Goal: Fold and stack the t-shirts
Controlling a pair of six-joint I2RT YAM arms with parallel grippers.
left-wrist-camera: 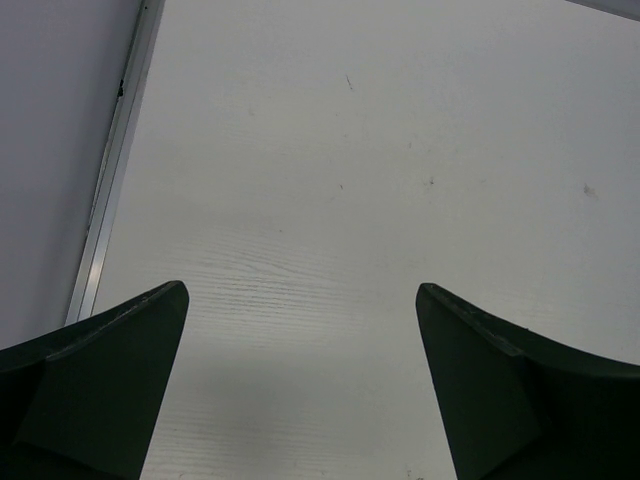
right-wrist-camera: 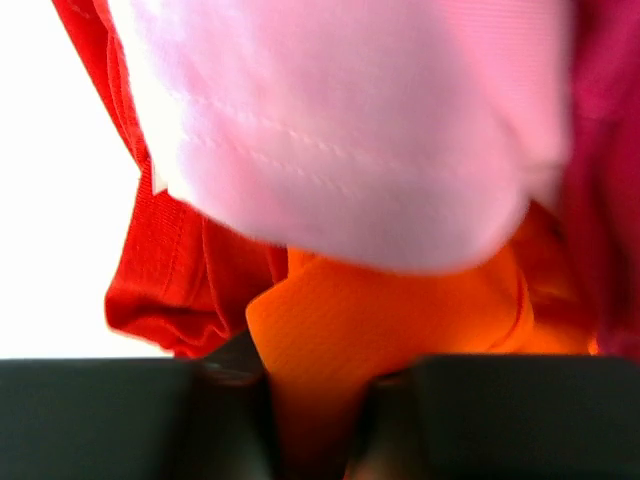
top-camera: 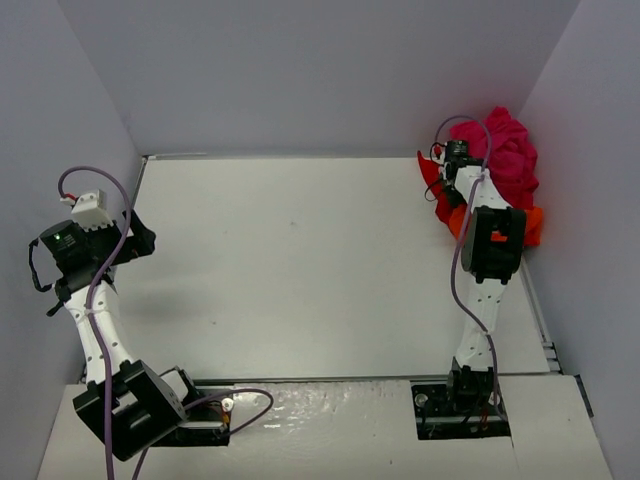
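Currently the t-shirts [top-camera: 500, 180] sit heaped at the upper right of the top view: magenta t-shirt [top-camera: 510, 150] topmost, red t-shirt [top-camera: 430, 172] at its left edge, orange t-shirt [right-wrist-camera: 380, 310] underneath. The right gripper [right-wrist-camera: 320, 420] pinches a fold of the orange t-shirt. The left gripper [left-wrist-camera: 300, 330] is spread wide over the bare table [top-camera: 300, 260] at frame left.

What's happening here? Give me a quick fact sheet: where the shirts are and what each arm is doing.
shirts: magenta shirt, red shirt, orange shirt, crumpled in one pile
pile place: far right corner of the table
folded: none
left gripper: open, over the table's left side, holding nothing
right gripper: at the pile, closed on a fold of the orange shirt
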